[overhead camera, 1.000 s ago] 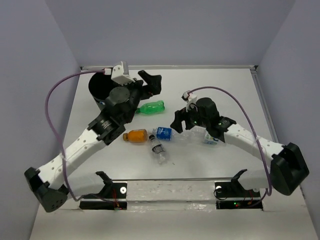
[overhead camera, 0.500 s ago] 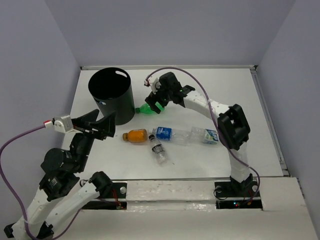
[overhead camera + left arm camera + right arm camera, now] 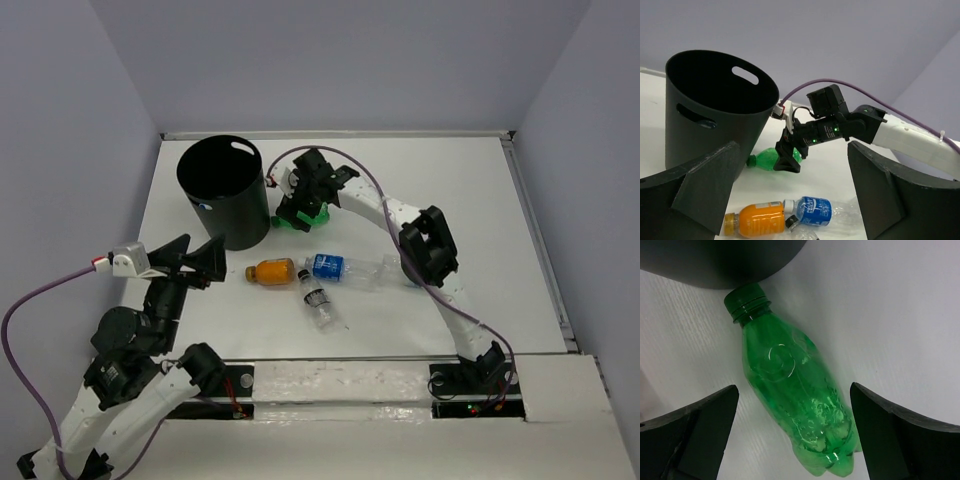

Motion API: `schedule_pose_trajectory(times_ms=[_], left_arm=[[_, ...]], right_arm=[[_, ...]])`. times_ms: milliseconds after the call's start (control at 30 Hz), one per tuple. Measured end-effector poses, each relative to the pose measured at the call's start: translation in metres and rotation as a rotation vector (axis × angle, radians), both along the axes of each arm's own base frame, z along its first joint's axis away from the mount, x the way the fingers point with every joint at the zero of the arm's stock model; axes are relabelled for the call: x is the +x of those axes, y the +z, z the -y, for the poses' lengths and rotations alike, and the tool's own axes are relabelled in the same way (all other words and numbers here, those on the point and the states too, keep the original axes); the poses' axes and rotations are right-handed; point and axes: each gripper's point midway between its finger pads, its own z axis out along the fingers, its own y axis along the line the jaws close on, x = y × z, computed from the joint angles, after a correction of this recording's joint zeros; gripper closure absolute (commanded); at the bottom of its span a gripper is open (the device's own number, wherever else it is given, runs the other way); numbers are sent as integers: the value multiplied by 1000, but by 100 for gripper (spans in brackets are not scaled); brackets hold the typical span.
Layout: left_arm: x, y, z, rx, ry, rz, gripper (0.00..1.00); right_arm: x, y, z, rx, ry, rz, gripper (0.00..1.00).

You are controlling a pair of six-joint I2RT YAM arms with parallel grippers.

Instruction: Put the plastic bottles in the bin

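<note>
Your right gripper [image 3: 792, 390] stands wide, one dark matte finger on each side of the green bottle [image 3: 785, 365], neither one touching it. That bottle lies on its side in the middle of the wrist view. It is translucent green plastic with a ringed, threaded neck, a swirl embossed on the shoulder and a lobed base. Its mouth points to the upper left of the frame, right at the foot of the bin [image 3: 222, 190]; you cannot tell whether the two touch. No label shows on it.

You see the bin in the upper left of the overhead view: a tall, smooth, matte black bucket, slightly tapered, with oval handle slots near the rim.

Your left gripper [image 3: 200, 255] is spread wide too and holds nothing, at the lower left of that view.

Three more bottles lie together at the centre of the white, finely grained table [image 3: 480, 200]. You have an orange bottle [image 3: 272, 271], a clear crinkled one with a blue label [image 3: 328, 267] and white cap, and a small clear dark-capped bottle [image 3: 318, 303] just below them. White print shows on the blue label, too small to read.
</note>
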Motion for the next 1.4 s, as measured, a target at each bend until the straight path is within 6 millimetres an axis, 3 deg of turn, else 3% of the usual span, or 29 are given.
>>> schedule_pose_trajectory(times_ms=[67,133,167,200,300,500,600,700,800,900,1033,1133,1233,1333,1400], left_arm=[[-2,2,-5,-15,15,9,1],[-3,3,-9,-24,27,13,1],[-3,3,-10,-25,32,12,1],[-3,3,-11,-25,35,11,1],[-2,1,-11,-23,42,6,1],[-1,-2,-13,-19,52,-1,1],[-1,-2,-13,-19,55,-3,1],[-1,-2,-13,-21,56,-4,1],[-1,-3,-14,-22,60,-6,1],[-1,-3,-16,-27,68,-9,1],[0,-5,-19,-34,89,-17,1],[1,-6,-22,-36,107,-25,1],[2,-7,-27,-39,131,-28,1],[2,-7,-29,-42,145,-30,1],[2,-8,-30,-42,151,-31,1]], right_arm=[[-2,-5,-2,-1,11,-10,11],[-2,-8,-2,-3,12,-15,30],[0,-11,-3,2,12,-8,47],[1,-12,-4,6,9,-4,48],[9,-10,-8,38,-9,23,61],[16,-7,5,83,-83,71,64],[12,-3,20,77,-118,76,66],[1,14,42,65,-150,89,68],[-5,48,57,95,-184,139,69],[-12,102,65,181,-210,197,70],[-20,187,54,398,-213,282,70],[-27,252,34,582,-194,336,70],[-35,311,-4,784,-139,356,70],[-43,346,-49,946,-77,349,70],[-46,359,-74,1026,-49,341,70]])
